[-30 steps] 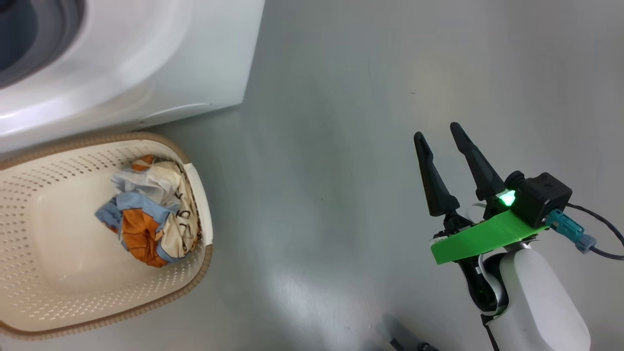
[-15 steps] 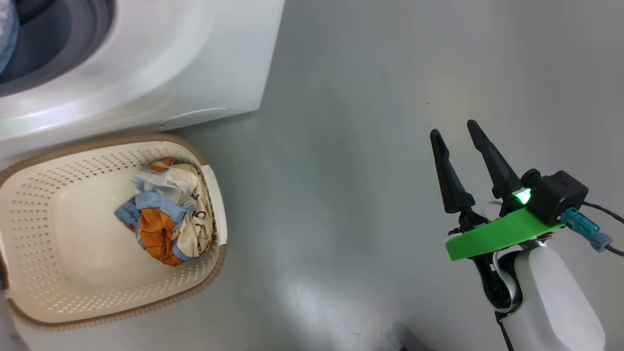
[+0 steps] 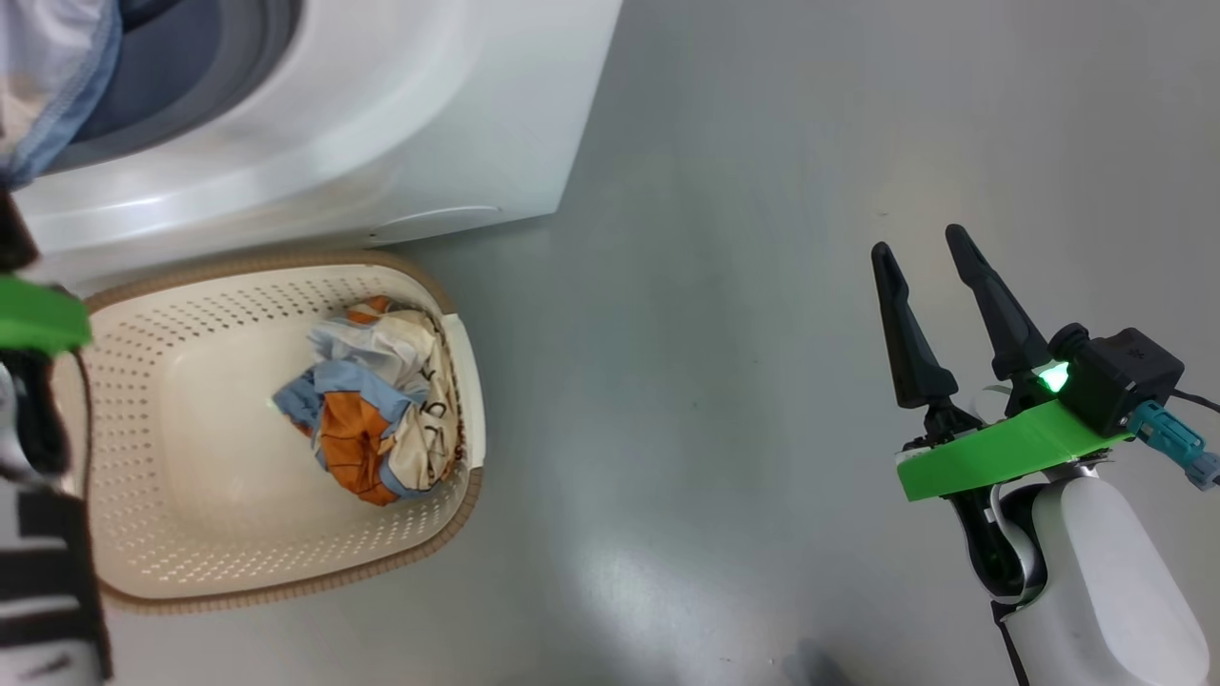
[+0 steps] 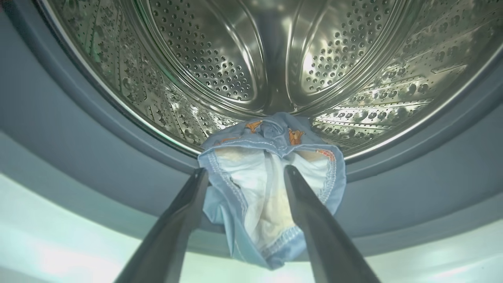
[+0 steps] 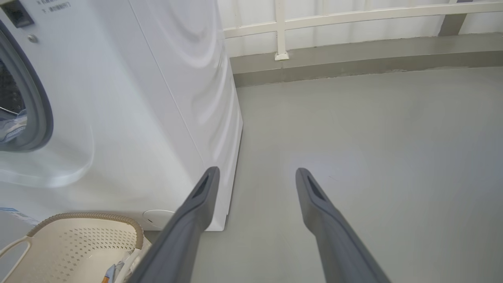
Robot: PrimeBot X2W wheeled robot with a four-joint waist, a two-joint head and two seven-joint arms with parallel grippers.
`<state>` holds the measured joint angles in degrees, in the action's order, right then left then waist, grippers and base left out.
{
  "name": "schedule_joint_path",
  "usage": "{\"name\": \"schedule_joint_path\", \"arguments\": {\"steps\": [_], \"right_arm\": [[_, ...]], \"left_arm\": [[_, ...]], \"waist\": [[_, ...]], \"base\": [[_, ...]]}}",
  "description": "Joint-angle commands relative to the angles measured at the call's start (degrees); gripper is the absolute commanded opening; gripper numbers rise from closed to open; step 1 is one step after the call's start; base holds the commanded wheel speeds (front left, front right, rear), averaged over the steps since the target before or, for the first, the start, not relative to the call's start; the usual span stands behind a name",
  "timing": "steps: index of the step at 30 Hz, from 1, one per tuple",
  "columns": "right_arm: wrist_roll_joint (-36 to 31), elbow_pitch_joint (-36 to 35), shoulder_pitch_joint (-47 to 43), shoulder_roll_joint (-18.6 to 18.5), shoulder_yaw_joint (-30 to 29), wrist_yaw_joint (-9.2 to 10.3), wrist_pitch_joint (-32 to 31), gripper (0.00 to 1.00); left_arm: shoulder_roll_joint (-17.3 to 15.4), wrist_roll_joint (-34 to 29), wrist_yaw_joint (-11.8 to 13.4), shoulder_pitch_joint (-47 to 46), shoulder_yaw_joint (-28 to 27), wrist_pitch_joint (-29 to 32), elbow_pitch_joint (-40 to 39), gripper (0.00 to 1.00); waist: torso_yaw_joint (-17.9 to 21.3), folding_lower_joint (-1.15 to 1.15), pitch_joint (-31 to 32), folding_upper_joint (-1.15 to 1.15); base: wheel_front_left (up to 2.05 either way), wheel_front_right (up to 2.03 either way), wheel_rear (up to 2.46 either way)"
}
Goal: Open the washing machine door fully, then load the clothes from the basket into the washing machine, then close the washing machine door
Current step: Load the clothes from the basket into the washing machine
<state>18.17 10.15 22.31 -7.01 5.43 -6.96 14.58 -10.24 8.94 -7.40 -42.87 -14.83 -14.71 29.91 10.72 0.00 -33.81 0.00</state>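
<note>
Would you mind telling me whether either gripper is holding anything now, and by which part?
Nothing looks gripped: the left gripper stands open at the light blue garment draped over the gasket; the right gripper is open, empty.

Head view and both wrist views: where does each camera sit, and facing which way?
Head view: on the head, facing down at the basket holding a cream, blue and orange garment and the front of the washing machine; open right gripper lower right.
Left wrist view: on that wrist, facing into the steel drum; open left gripper straddles a light blue garment on the gasket.
Right wrist view: on that wrist, facing past the machine's corner to a railed wall; own fingers show.
Head and right wrist views share the basket.
</note>
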Motion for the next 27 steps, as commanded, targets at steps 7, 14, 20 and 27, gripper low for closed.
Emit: {"name": "schedule_joint_path", "arguments": {"steps": [7,14,20,27], "right_arm": [[-0.2,-0.9,-1.3,-0.9,0.8,-0.53,0.4,1.00],[-0.1,-1.1,-1.1,-1.4,0.5,-0.53,0.4,1.00],[-0.3,-1.2,-1.1,-1.7,0.2,-0.53,0.4,1.00],[-0.3,-1.2,-1.2,-1.6,0.2,-0.53,0.4,1.00]], "left_arm": [[1.1,0.4,-0.1,11.5,-2.3,-0.3,-9.6,1.00],[3.2,0.6,-0.1,20.6,-3.0,-0.3,-16.9,1.00],[4.9,1.1,-0.1,26.9,-3.5,-0.3,-22.6,1.00],[6.4,1.9,-0.1,32.0,-4.5,-0.3,-26.8,1.00]], "waist": [[-1.2,0.00,0.9,0.00],[-1.5,0.00,1.0,0.00],[-1.9,0.00,1.3,0.00],[-1.8,0.00,2.0,0.00]], "base": [[0.00,0.00,0.00],[0.00,0.00,0.00],[0.00,0.00,0.00],[0.00,0.00,0.00]]}}
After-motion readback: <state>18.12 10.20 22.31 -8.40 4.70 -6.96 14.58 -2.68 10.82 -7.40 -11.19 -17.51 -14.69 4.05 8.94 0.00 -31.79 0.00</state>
